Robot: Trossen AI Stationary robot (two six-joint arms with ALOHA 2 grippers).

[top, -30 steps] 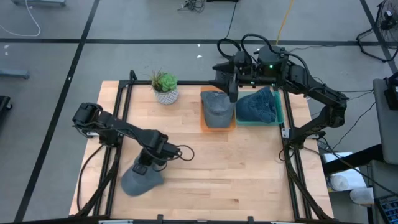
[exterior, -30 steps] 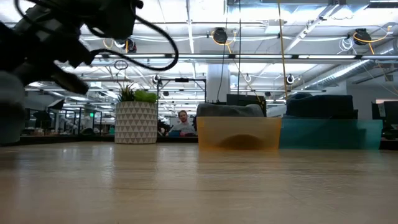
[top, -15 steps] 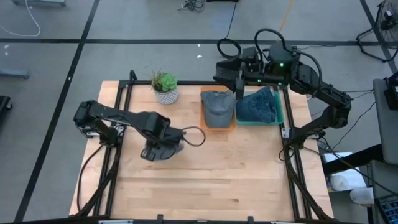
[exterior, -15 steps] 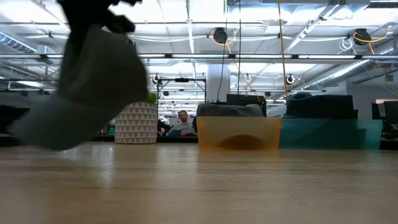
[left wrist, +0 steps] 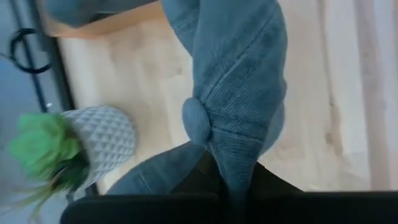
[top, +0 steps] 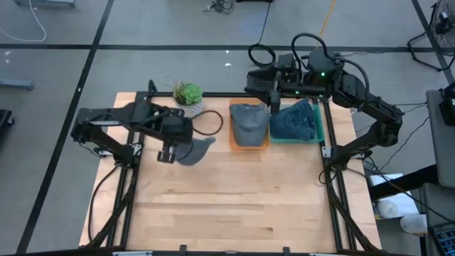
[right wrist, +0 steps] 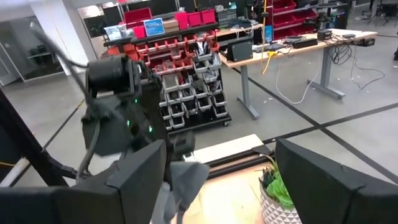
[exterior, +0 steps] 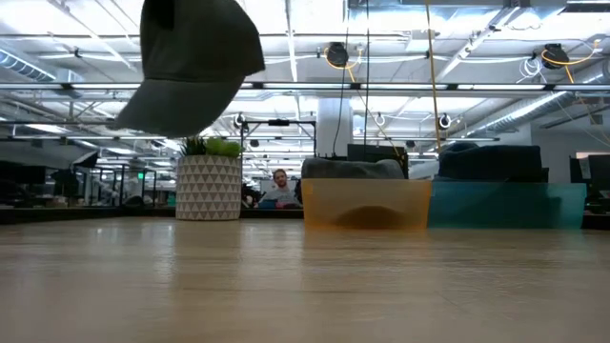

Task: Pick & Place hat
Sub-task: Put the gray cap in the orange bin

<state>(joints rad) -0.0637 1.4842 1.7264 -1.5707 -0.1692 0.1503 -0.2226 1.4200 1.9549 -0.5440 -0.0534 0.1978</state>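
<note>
Left gripper (top: pixel 170 151) clamped on grey hat (top: pixel 192 149), held in the air above the table (top: pixel 234 199), near the plant pot (top: pixel 189 108). Right gripper (top: pixel 272 99) hangs with fingers apart, holding nothing, over the orange bin (top: pixel 249 146) and teal bin (top: pixel 316 135).
</note>
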